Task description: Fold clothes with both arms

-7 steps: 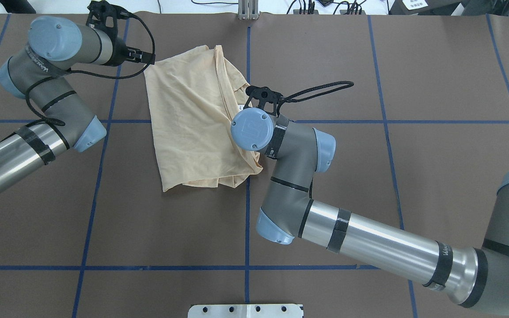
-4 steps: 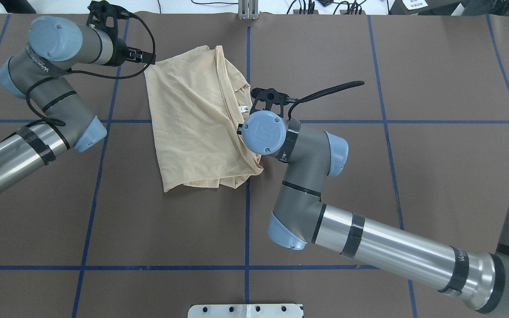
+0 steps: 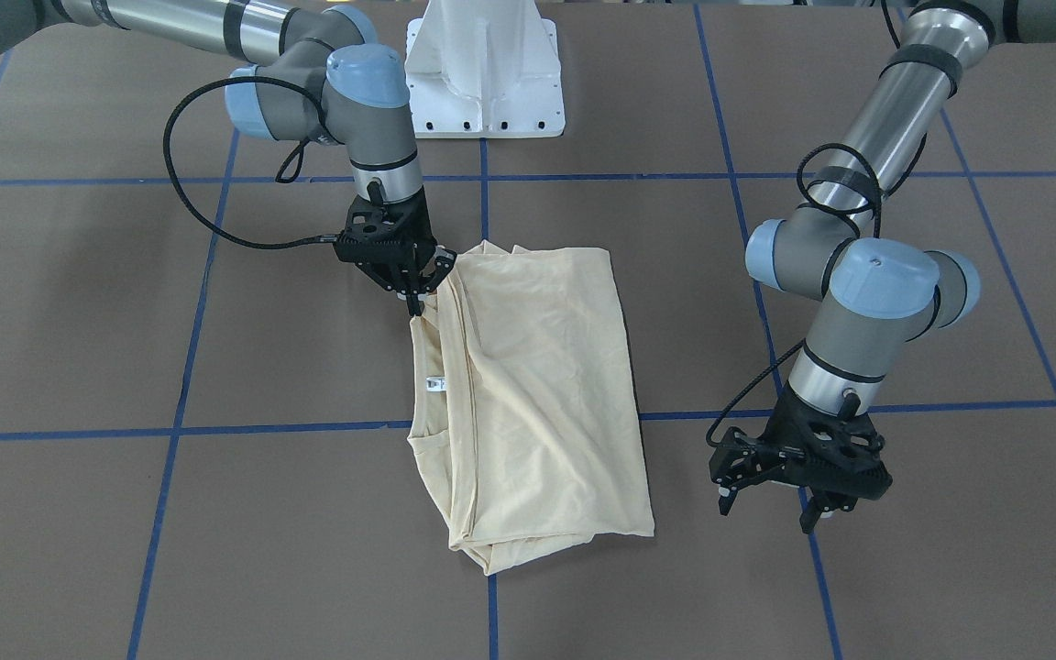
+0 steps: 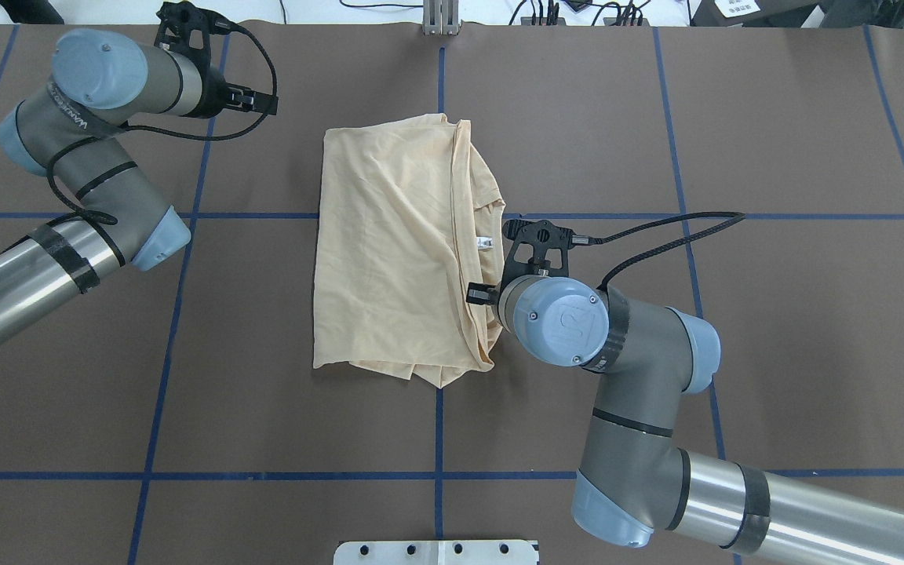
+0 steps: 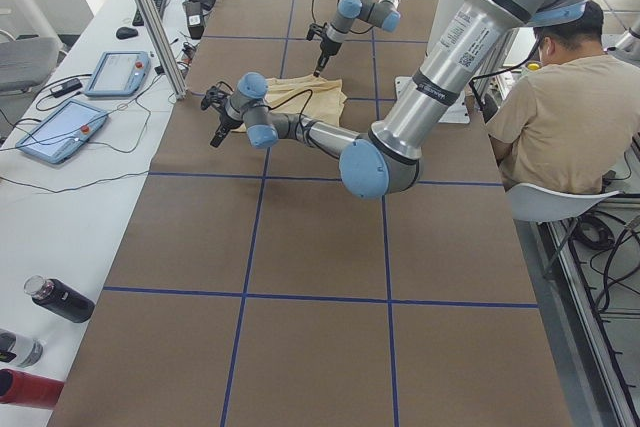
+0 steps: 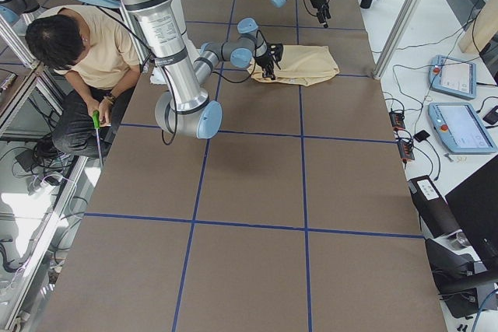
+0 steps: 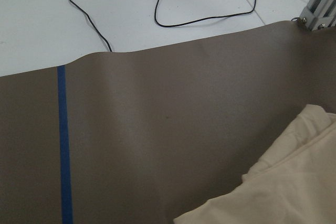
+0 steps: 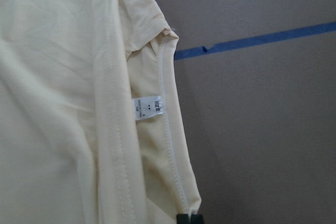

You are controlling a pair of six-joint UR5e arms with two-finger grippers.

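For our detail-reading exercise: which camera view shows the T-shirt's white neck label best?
The right wrist-mounted view: the neck label is close and large, its print visible. Front-facing and overhead views show only a white speck; the side and left wrist views do not show it.

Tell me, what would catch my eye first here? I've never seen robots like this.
A pale yellow shirt lies folded over in the middle of a brown table ruled with blue tape. The right hand pinches the shirt's edge on the robot's side, while the left hand hangs open beside the far corner, touching no cloth.
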